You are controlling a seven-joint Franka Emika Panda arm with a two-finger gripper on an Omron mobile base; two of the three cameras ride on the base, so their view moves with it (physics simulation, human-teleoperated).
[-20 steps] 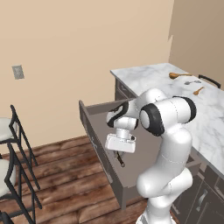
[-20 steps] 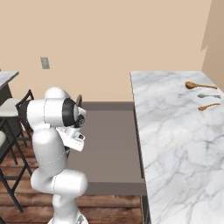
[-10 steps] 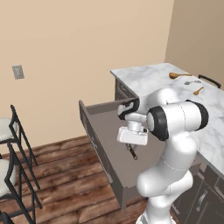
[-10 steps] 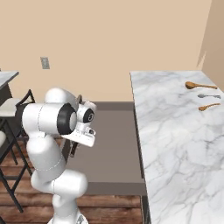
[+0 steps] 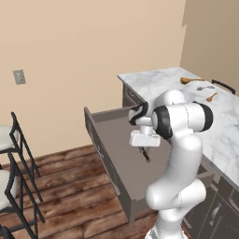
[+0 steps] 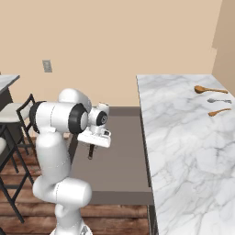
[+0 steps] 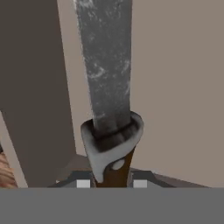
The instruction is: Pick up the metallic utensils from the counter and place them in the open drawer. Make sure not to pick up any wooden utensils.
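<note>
- Kitchen corner, beige walls, wood floor; marble bench [image 6: 183, 137] runs along the robot's right, open drawer [image 5: 122, 158] pulled out beside it.
- Gripper [image 5: 144, 150] hangs over the drawer interior, clamped on the dark-handled utensil [image 7: 107, 87] (brown handle pinched between the tips in the hand view).
- Utensil's long axis runs crosswise in the gripper: handle end toward the robot's base, grey metal blade pointing the other way. Contact with the drawer floor not resolvable.
- Progress, as a judgement: first metallic piece is over the target but not released, so nothing counts as delivered.
- Left to do: drop this one, then fetch the silver-grey spoon [image 6: 218, 100].
- That spoon lies at the far end of the bench, between the two wooden spoons (longer one [image 6: 209, 89], shorter one [image 6: 218, 112]); all three lie roughly parallel, across the bench.
</note>
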